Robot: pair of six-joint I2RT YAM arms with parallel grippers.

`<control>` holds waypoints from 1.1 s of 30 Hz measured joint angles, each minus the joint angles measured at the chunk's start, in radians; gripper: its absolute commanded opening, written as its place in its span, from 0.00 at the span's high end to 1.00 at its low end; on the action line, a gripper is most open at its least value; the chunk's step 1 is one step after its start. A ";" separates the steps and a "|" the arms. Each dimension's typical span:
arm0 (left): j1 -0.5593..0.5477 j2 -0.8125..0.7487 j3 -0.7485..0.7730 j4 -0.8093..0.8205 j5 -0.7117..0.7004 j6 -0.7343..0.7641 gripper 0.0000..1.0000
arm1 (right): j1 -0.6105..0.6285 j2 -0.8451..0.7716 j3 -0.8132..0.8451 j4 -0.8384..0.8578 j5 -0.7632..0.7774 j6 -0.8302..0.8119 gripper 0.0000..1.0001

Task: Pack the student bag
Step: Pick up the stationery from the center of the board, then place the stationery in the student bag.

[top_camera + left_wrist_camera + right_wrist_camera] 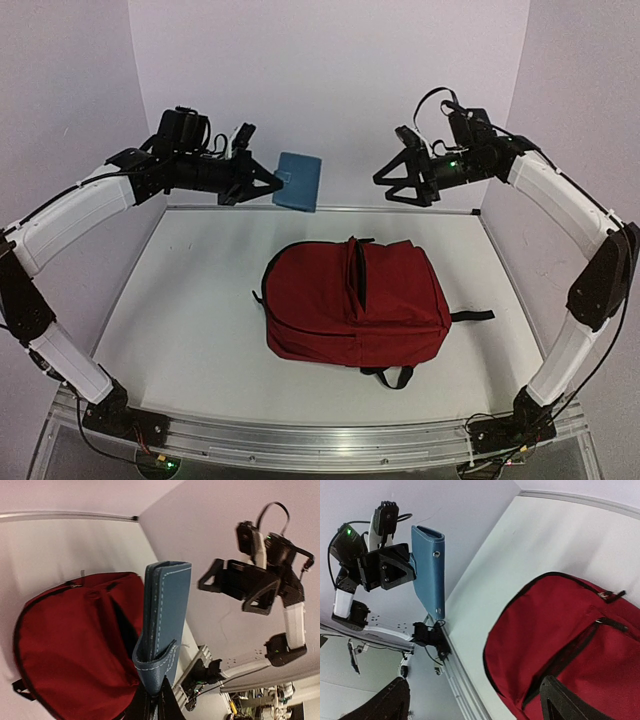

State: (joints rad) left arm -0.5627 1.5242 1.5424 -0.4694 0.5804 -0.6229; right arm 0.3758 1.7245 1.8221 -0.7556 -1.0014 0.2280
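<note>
Top external, left gripper point(274, 182) clamping blue case point(298, 181), student bag point(400, 300) unzipped, right gripper point(388, 186) wide.

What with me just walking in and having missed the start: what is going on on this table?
The left gripper holds a blue case by one end, raised in the air near the far edge of the table. The right gripper hangs opposite it, open and empty. The student bag lies flat mid-table, nearer the arm bases than the grippers, with a dark gap along its zipper, so it looks open. The case is not yet in the bag.
</note>
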 measured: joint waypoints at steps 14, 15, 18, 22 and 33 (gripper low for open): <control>-0.138 0.124 0.073 0.197 0.111 -0.081 1.00 | 0.125 0.003 0.047 0.142 -0.063 0.136 0.31; -0.141 0.127 0.073 0.205 0.114 -0.087 1.00 | 0.126 0.003 0.047 0.142 -0.059 0.143 0.33; -0.143 0.127 0.073 0.238 0.123 -0.104 1.00 | 0.124 0.005 0.048 0.147 -0.052 0.149 0.35; -0.145 0.127 0.073 0.273 0.127 -0.116 1.00 | 0.125 0.007 0.047 0.157 -0.030 0.151 0.35; -0.146 0.127 0.073 0.298 0.154 -0.138 0.99 | 0.125 0.007 0.032 0.189 -0.039 0.186 0.64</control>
State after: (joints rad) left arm -0.7090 1.6512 1.6154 -0.1718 0.7347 -0.7605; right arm 0.5011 1.7317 1.8542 -0.5662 -1.0400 0.4136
